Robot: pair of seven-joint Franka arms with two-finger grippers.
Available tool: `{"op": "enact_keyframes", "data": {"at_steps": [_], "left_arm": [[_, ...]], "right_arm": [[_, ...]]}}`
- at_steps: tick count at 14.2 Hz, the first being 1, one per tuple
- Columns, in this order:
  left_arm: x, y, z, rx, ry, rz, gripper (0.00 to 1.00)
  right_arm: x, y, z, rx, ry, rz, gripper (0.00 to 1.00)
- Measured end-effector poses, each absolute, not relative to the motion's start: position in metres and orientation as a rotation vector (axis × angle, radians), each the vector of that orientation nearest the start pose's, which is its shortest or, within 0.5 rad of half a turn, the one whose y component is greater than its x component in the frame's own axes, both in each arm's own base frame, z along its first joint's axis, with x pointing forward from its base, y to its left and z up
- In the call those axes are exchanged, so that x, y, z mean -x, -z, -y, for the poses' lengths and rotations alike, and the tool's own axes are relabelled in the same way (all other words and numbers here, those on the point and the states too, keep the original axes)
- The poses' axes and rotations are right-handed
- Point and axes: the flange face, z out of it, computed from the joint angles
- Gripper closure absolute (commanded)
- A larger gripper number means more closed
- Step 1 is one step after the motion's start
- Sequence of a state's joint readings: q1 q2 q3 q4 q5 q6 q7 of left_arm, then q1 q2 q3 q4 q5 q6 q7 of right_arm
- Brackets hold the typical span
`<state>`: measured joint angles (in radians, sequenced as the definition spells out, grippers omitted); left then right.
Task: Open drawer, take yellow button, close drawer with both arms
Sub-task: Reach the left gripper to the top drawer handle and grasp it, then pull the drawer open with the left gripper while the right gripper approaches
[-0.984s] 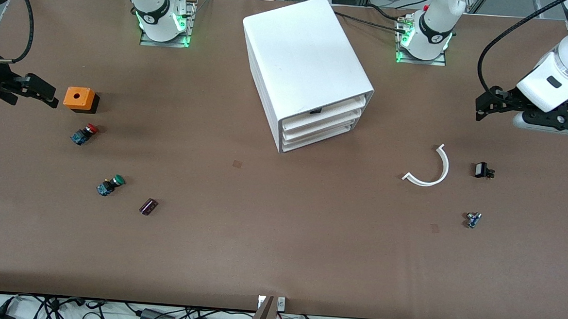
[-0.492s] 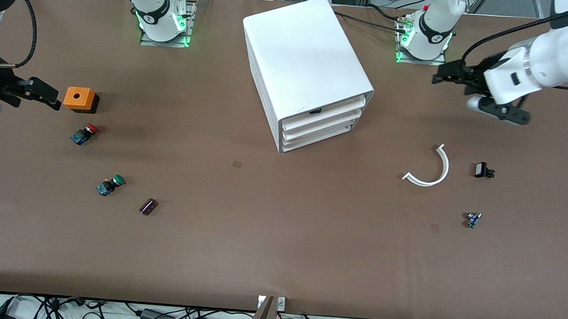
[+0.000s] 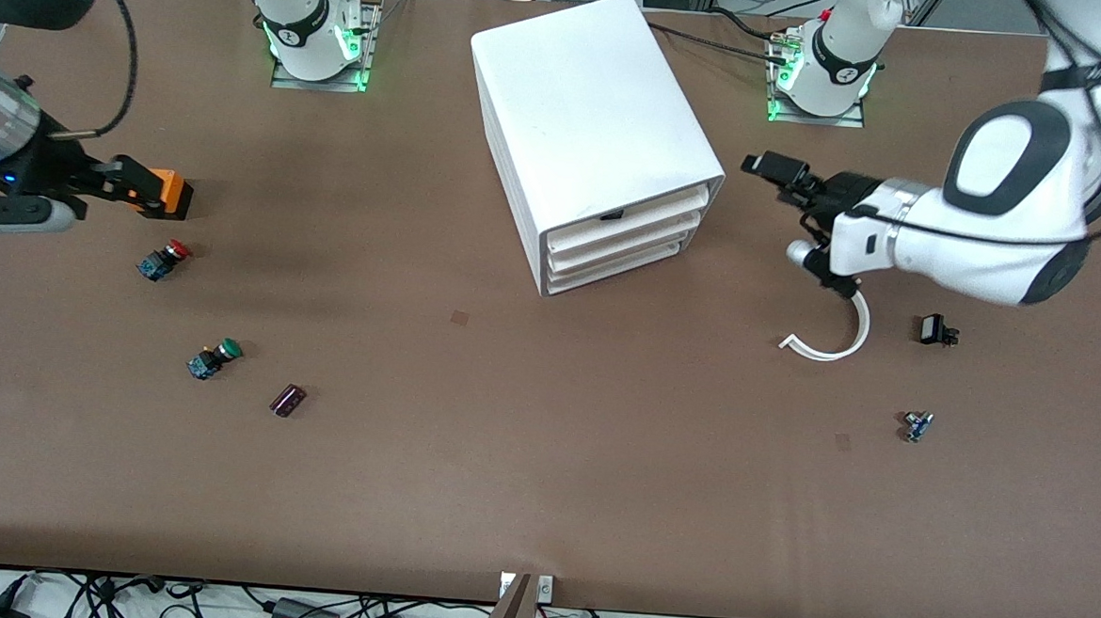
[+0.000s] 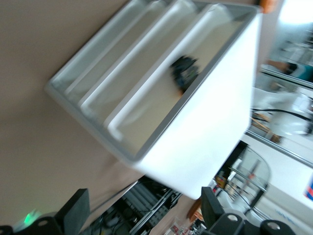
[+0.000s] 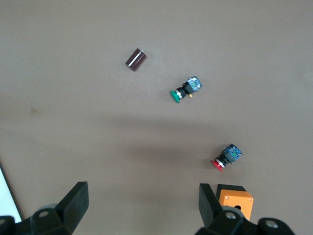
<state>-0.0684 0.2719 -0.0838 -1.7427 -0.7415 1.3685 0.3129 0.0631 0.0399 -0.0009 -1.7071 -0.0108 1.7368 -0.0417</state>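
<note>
The left claw (image 3: 783, 185), spread wide and holding nothing, hangs over the tabletop (image 3: 524, 458) just beside the shut drawer (image 3: 626, 223) it faces, while the right claw (image 3: 133, 188), equally wide and empty, hovers over an orange box (image 3: 172, 197), the buttons in view.
</note>
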Motion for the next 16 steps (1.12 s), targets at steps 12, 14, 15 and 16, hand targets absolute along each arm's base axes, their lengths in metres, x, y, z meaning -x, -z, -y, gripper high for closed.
{"op": "enact_keyframes", "data": {"at_steps": [12,14,15,16], "left_arm": [[-0.535,-0.259,0.19,-1.818,0.357,0.524,0.25],[-0.526,-0.253,0.202,-1.81,0.367,0.539,0.3],[-0.521,-0.25,0.208,-1.803,0.375,0.54,0.4],[-0.517,-0.248,0.211,-1.794,0.378,0.542,0.52]], "right_arm": [[-0.597,-0.534,-0.144,3.122,-0.006,0.44,0.0],[-0.6,-0.536,-0.157,3.116,0.009,0.471,0.0],[-0.602,-0.539,-0.169,3.111,0.024,0.498,0.0],[-0.602,-0.541,-0.181,3.104,0.038,0.527,0.0]]}}
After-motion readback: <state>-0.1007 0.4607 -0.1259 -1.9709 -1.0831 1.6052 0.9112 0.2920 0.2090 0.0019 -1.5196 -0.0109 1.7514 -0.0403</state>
